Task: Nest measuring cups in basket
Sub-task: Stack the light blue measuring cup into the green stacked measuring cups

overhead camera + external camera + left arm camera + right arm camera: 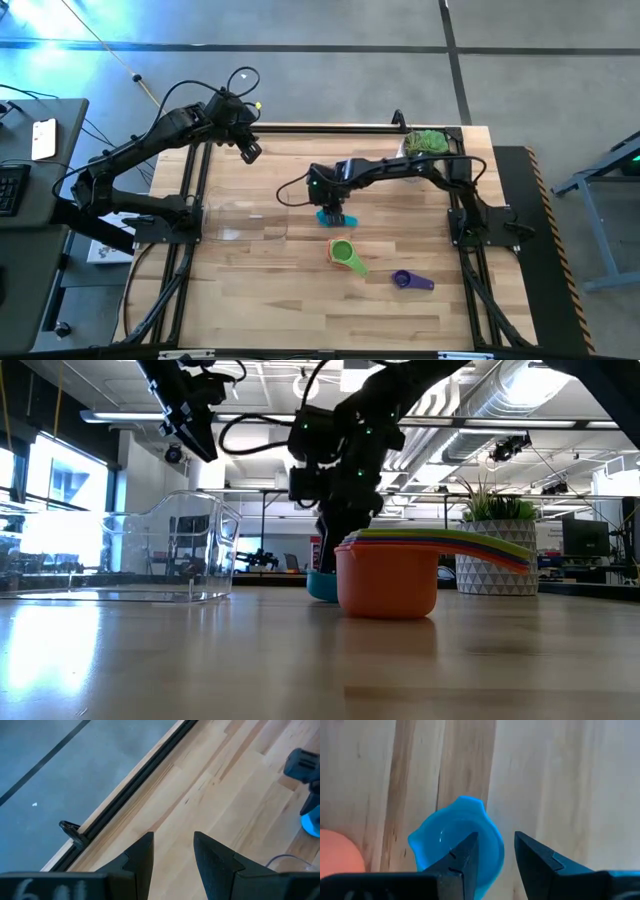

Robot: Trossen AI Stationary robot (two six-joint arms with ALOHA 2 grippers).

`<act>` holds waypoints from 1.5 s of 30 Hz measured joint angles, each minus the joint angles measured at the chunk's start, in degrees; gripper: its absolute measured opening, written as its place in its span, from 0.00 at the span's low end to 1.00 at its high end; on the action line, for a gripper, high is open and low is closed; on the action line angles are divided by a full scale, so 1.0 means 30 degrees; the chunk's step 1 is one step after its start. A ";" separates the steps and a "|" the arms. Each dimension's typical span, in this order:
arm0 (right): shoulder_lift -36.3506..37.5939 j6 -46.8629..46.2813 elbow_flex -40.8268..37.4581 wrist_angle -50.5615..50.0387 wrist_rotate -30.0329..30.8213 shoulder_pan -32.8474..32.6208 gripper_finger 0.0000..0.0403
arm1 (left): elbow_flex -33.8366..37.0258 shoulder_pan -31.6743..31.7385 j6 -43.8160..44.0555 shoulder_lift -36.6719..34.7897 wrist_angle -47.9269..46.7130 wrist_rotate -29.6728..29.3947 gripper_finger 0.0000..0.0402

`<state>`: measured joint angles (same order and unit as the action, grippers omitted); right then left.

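Right end effector [495, 857]: I see it narrow-gapped over cyan cup [455, 837], one finger over its rim.
Left end effector [172, 857]: narrow, empty, upper left.
Low view only: stacked cups [388, 575].

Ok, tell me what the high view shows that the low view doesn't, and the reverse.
Only the high view shows the small purple plastic measuring cup lying alone on the wooden table.

Only the low view shows that the orange cup holds a nested stack, their handles fanned, with the room behind.

Both show the clear rectangular plastic basket, the small cyan plastic cup under the right hand, and the raised left hand.
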<state>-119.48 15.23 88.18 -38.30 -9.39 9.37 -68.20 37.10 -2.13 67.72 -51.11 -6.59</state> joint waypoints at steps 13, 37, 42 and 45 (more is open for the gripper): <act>-0.0455 -0.1466 0.0051 0.0014 0.0274 0.0128 0.08 | 0.0000 0.0007 0.0001 0.0000 -0.0007 -0.0036 0.33; 0.3138 -1.0794 0.0080 -0.2590 0.0905 -0.0034 0.00 | 0.0000 0.0000 0.0000 0.0000 -0.0007 -0.0029 0.33; 0.4288 -1.2487 0.0080 -0.3819 0.0892 -0.0604 0.00 | 0.0000 0.0000 0.0000 0.0000 -0.0007 -0.0029 0.33; 0.4414 -1.3084 0.0080 -0.4116 0.0434 -0.1438 0.00 | 0.0000 0.0000 0.0000 0.0000 -0.0007 -0.0022 0.33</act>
<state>-106.24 -24.02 88.42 -50.65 -8.09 5.05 -68.20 37.10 -2.13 67.72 -51.13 -6.66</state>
